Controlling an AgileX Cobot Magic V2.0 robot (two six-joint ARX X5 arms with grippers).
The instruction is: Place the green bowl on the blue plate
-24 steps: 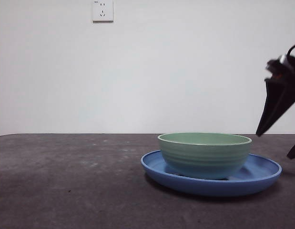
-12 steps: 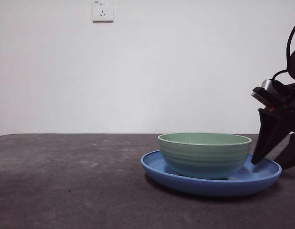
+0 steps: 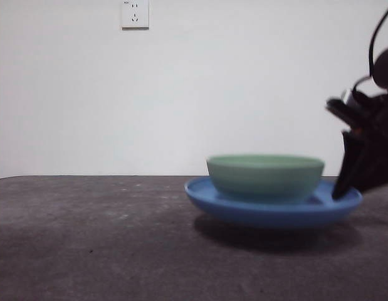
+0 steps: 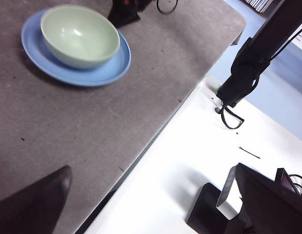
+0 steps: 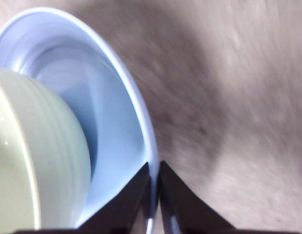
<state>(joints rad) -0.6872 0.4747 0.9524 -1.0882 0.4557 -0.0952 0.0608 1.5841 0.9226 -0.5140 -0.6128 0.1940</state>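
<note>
The green bowl sits inside the blue plate at the right of the front view. Both look blurred, and the plate hangs a little above the table with a shadow under it. My right gripper comes in from the right edge. In the right wrist view the right gripper is shut on the blue plate's rim, with the bowl beside it. My left gripper is open and empty, far from the bowl and plate, near the table's edge.
A white wall socket is high on the back wall. The dark table stretches to the left of the plate. In the left wrist view the table's edge drops to a white surface with a black stand.
The right gripper came down onto the plate's right rim and closed on it. The plate, with the bowl in it, has risen slightly off the table.
</note>
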